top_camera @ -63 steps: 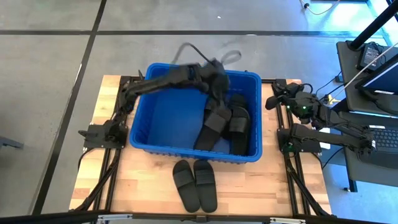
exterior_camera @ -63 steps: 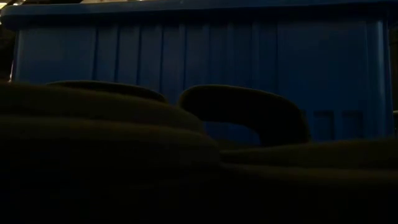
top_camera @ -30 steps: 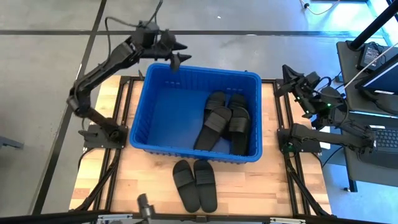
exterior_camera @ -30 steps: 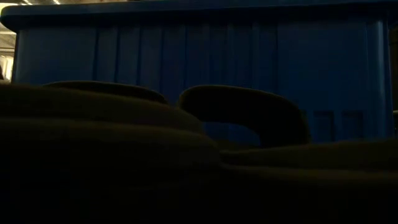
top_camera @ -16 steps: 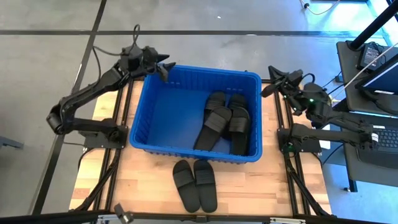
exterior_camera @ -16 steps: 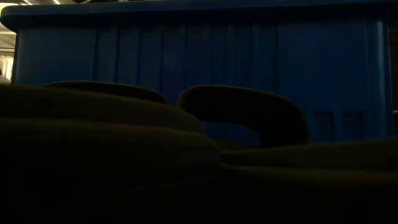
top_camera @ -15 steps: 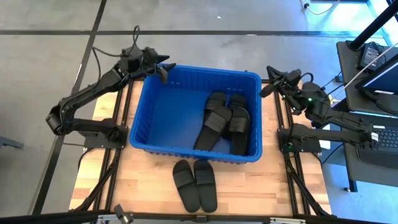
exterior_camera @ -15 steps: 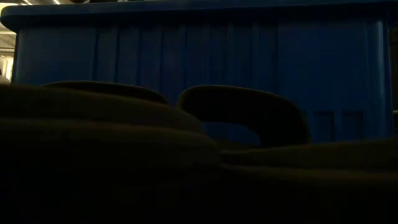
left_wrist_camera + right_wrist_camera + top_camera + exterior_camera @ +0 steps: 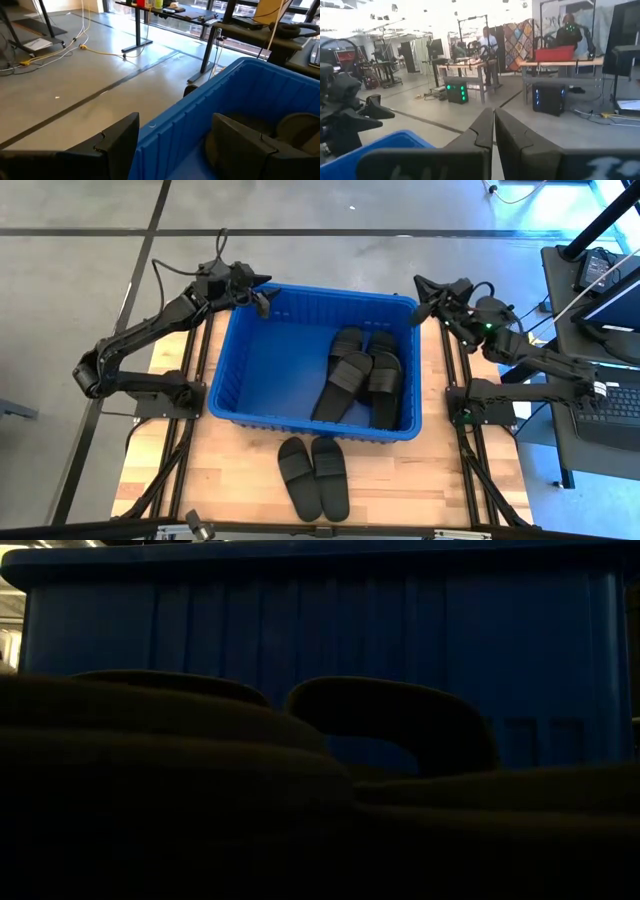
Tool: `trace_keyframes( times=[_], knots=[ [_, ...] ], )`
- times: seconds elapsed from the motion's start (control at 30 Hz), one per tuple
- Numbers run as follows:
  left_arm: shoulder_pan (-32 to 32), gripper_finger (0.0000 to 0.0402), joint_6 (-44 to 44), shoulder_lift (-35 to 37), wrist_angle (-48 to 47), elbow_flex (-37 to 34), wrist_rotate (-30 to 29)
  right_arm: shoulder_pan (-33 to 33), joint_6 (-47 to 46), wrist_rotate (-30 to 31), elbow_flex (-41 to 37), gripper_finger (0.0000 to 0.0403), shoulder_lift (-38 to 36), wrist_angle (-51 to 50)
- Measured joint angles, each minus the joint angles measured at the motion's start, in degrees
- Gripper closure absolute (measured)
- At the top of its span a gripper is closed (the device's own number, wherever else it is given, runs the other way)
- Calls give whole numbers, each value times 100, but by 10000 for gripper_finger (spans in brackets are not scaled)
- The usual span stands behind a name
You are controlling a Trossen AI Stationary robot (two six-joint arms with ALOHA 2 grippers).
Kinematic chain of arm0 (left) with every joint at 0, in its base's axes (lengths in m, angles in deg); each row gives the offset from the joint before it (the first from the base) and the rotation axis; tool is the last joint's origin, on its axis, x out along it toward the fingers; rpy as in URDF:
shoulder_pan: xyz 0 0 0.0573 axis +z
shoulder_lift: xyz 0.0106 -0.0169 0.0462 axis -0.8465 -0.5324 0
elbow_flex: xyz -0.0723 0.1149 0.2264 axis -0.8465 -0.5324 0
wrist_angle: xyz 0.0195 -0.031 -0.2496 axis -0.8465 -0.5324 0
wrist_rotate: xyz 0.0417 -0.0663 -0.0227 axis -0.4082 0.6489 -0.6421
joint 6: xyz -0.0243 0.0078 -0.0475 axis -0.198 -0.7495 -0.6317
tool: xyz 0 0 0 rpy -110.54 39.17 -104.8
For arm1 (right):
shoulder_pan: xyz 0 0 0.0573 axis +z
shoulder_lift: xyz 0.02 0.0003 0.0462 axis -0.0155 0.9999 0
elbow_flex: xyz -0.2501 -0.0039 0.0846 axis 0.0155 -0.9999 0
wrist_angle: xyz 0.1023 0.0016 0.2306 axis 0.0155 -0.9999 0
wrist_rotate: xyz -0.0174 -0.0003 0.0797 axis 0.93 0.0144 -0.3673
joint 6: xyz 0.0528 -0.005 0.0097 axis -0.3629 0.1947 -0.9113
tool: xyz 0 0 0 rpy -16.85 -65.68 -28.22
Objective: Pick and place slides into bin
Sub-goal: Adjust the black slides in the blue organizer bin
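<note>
Bin (image 9: 228, 370): four slides (image 9: 360, 375) inside | two slides (image 9: 313, 475) left on table (image 9: 420, 480) | left gripper (image 9: 262, 292) empty, fingers apart, at bin's far corner | right gripper (image 9: 423, 300) closed, empty, beside bin

Light wooden table (image 9: 400, 475) on grey concrete floor (image 9: 80, 280), laptop (image 9: 612, 300) on a dark desk right of the table, yellow cable (image 9: 100, 47) trailing across the floor, two people (image 9: 488, 37) at distant workbenches, red bin (image 9: 555, 53) beside them.

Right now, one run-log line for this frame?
left gripper: open, empty, over bright blue plastic bin far-left corner | right gripper: shut, empty, near far-right corner | black rubber slides: four binned, two on table
</note>
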Motion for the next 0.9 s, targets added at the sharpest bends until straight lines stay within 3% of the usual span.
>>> trace_keyframes(
  times=[0.23,0.53,0.73,0.9],
  knots=[
    [0,157,389,0,-12,0,2,0,-31,-422,4,374,397,-79],
    [2,157,501,-2,-18,0,0,-106,-158,-406,4,300,819,138],
    [-38,157,452,-2,-40,0,2,-170,-141,-324,7,283,842,503],
    [-102,157,315,-4,-125,0,13,-402,-746,-1421,186,285,863,-17]
  ],
)
